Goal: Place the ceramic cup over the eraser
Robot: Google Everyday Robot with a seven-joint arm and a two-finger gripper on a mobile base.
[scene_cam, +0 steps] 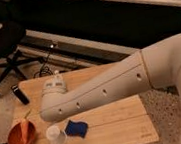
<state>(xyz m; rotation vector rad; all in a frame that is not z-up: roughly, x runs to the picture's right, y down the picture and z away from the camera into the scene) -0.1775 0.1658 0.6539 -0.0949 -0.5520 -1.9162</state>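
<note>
End effector point(51, 108): at the left tip of the arm, well above the left half of the table point(117, 129). It is wide open but turned away under the wrist housing, so I cannot tell whether it holds anything.

Arm: long white forearm lying diagonally across the table from the right. The tip hangs above and behind the cup, which reads as a reach toward the grasp, not yet a hold.

Ceramic cup point(56, 137): small, white, tapered. It stands free on the front-left of the table, apart from the arm.

Blue block point(76, 128): soft-looking, lying flat and just beside the cup on its right. I judge this to be the eraser. It is flat and low, but looks too wide to fit under an upturned cup.

Orange bowl point(21, 136): left of the cup, near it, with something pale leaning inside. It sits close enough to crowd a grasp from that side.

Beyond the table: office chair point(0, 54) at the back-left. A dark object point(20, 94) stands on the table at its left edge.
</note>
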